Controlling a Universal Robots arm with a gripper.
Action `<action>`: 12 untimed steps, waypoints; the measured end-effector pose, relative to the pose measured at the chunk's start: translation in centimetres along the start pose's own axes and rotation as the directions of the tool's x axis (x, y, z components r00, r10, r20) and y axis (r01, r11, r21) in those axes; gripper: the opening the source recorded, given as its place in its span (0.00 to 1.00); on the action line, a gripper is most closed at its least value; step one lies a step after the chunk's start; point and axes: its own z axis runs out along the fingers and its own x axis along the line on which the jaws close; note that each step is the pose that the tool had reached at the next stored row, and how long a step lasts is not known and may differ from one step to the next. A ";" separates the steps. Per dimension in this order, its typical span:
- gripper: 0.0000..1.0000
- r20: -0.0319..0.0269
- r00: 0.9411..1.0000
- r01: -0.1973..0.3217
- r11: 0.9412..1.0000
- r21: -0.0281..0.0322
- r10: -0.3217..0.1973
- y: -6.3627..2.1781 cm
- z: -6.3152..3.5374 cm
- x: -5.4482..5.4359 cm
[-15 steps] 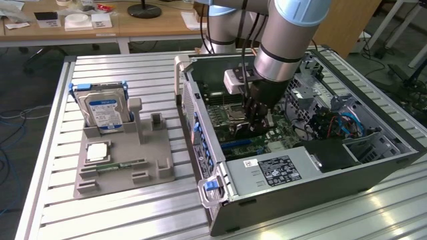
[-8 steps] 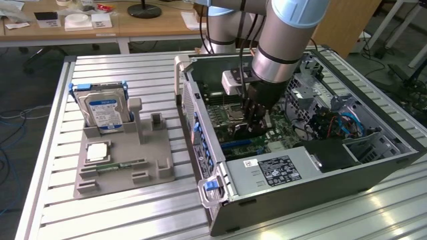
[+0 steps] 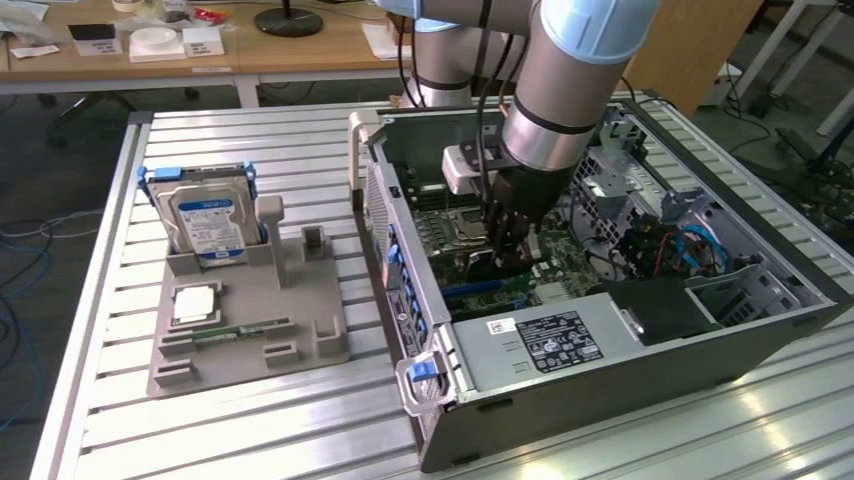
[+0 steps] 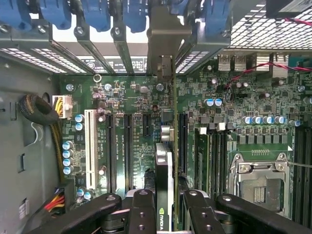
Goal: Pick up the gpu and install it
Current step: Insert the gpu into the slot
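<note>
My gripper [image 3: 511,258] reaches down into the open computer case [image 3: 587,385] and is shut on the gpu [image 4: 165,168]. I see the card edge-on between my fingers [image 4: 141,212], standing upright over the black expansion slots of the green motherboard [image 4: 136,97]. Its pale metal bracket [image 4: 163,41] lies against the case's rear slot openings. In the exterior view the gpu [image 3: 497,268] is a dark sliver under the fingers, low over the board. Whether its edge sits in a slot I cannot tell.
A grey fixture [image 3: 300,345] on the slatted table holds a silver hard drive with a blue label [image 3: 207,215] and a slim green memory stick [image 3: 240,330]. Inside the case are a white slot [image 4: 89,146], the CPU socket [image 4: 258,180], cables [image 4: 36,109] and a drive cage [image 3: 621,175].
</note>
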 end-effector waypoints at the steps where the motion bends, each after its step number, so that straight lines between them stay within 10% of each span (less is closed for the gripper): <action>1: 0.27 0.000 1.000 0.000 1.000 0.000 0.000 0.00 0.00 0.0; 12: 0.27 0.000 1.000 -0.004 1.000 0.000 0.004 0.01 0.39 0.0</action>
